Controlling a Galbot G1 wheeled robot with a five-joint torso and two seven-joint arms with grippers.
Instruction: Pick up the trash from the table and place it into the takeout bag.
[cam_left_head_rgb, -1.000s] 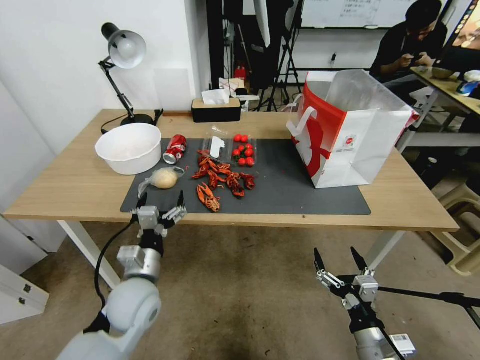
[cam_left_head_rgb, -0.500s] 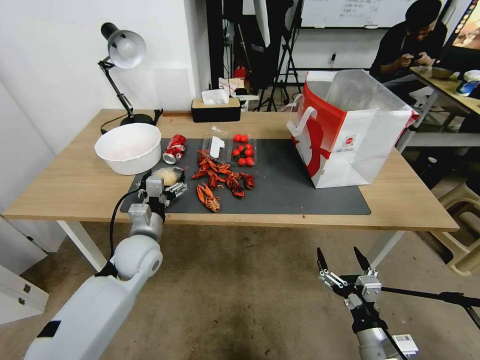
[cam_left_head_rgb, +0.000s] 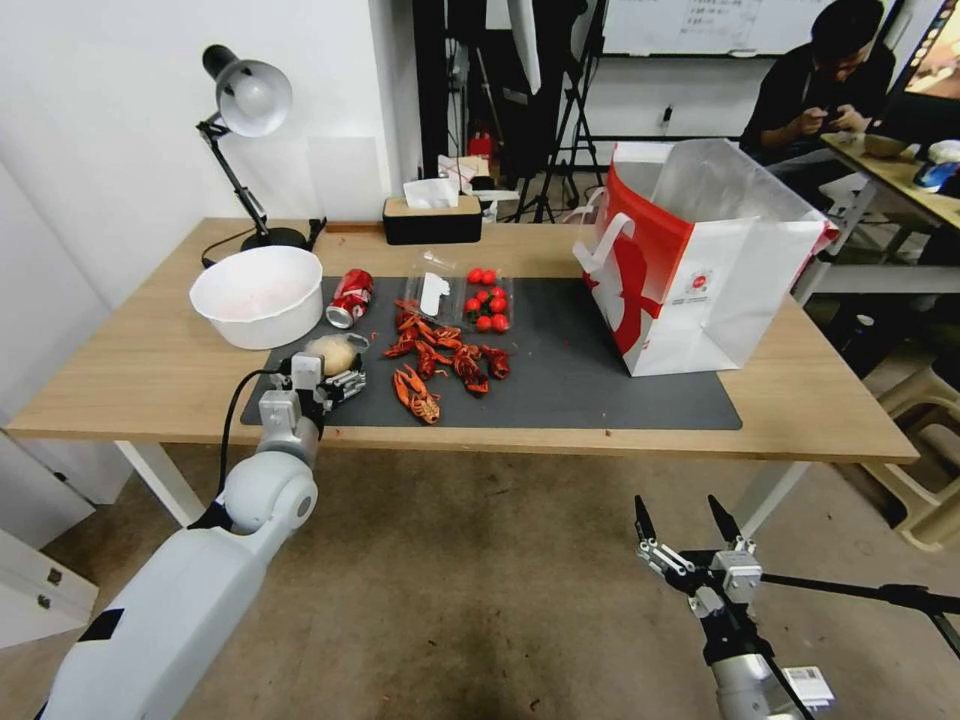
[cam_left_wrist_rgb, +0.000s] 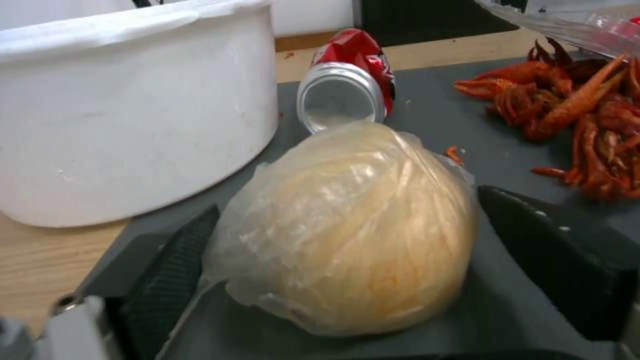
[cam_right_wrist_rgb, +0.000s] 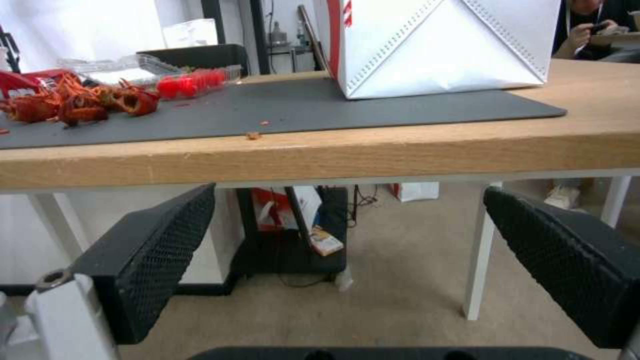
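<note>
Left hand (cam_left_head_rgb: 322, 371) straddles a plastic-wrapped tan ball (cam_left_wrist_rgb: 347, 230) on the worktop's grey mat (cam_left_head_rgb: 600, 380), fingers spread, not yet clenched. Right hand (cam_left_head_rgb: 683, 522) hangs released below the worktop edge.

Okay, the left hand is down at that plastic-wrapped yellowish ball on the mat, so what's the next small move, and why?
Probably close the left hand on the plastic-wrapped ball. Its two fingers are open, with the ball between them on the grey mat, one finger close to the wrap on each side. The red can lies just beyond it. The right hand hangs open below the table edge.
</note>
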